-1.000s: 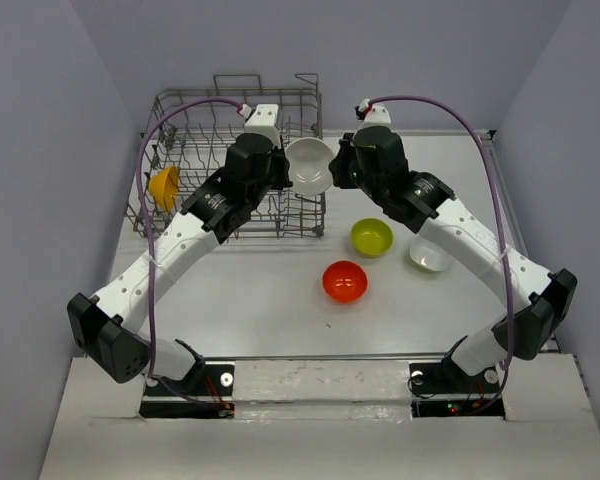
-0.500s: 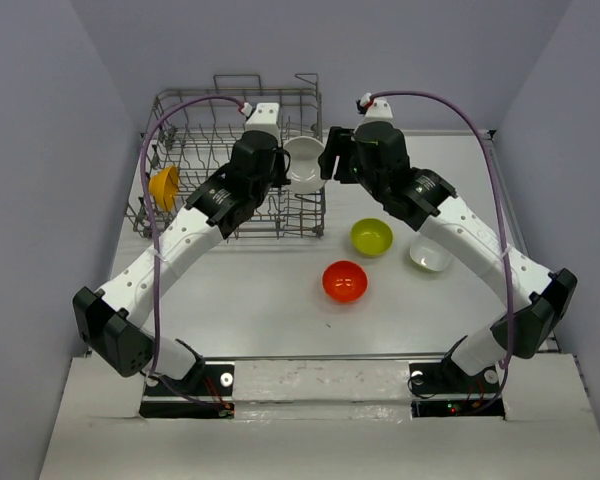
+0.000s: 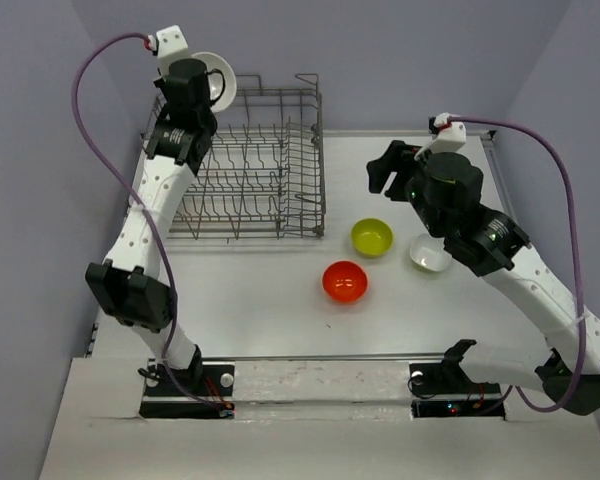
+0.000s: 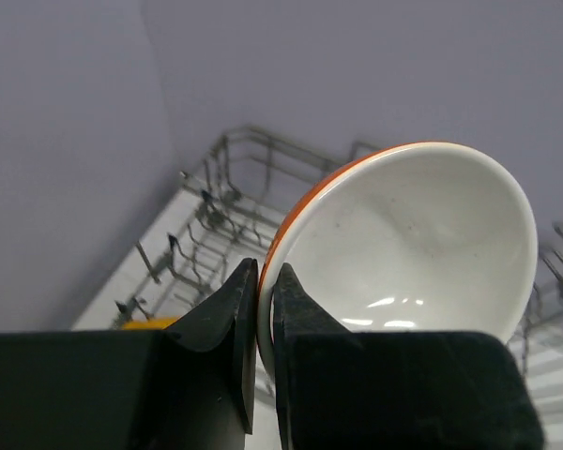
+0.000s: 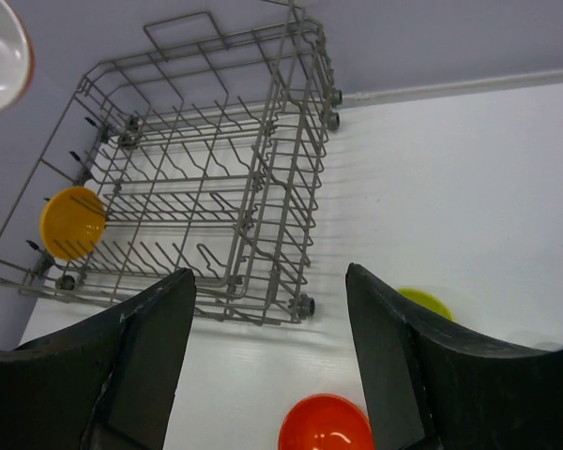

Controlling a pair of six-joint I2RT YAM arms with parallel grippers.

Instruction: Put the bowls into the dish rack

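Overhead, the left gripper (image 3: pixel 202 80) sits high at the rack's (image 3: pixel 318 170) far-left corner, clamped on the rim of the orange-backed bowl (image 3: pixel 218 78). The wrist view shows it plainly: the jaws pinch the rim with one finger inside and one outside, and the bowl's (image 4: pixel 422 244) white hollow faces the camera. The bowl is in the air, not in the rack. The wires lie below it and toward the near right, so the coming move looks like a descent inward over the tines, not a reach outward. The bowl is already held on edge, which should suit a slot between tines, though which row it lines up with cannot be told from here. The yellow bowl (image 5: pixel 72 223) stands on edge at the rack's left side, so the descent needs to come down clear of it. The right gripper (image 3: pixel 390 165) hangs over the table to the right of the rack with its jaws spread wide and nothing between them. It is the nearer arm to the three bowls on the table — green (image 3: pixel 371 236), red (image 3: pixel 344 281) and white (image 3: pixel 430 252) — all near the rack's right end and well apart from the left gripper.
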